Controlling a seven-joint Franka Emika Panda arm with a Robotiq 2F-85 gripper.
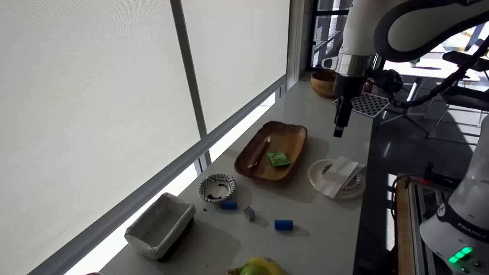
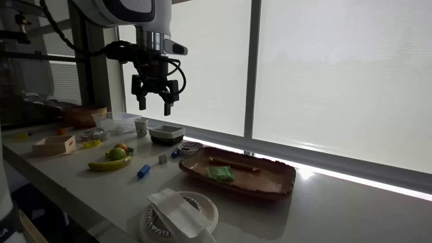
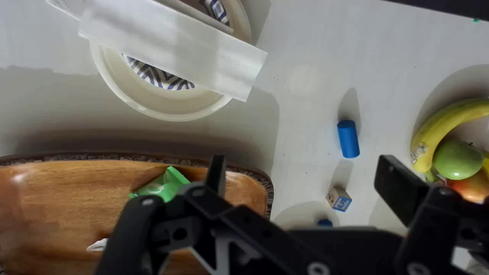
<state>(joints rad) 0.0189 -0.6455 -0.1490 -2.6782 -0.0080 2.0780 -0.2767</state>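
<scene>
Two jaws on your gripper (image 2: 155, 106) stand wide apart, nothing held. Below it, the rimmed wooden tray (image 1: 291, 142) probably keeps the green packet (image 1: 279, 159) from sliding away.

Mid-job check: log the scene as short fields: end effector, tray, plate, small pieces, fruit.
End effector: open, holding nothing, above the counter
Tray: holds a green packet and a long brown item
Plate: patterned bowl on it, napkin lying across
Small pieces: two blue cylinders and a block
Fruit: banana, green apple, reddish fruit, clustered together
</scene>
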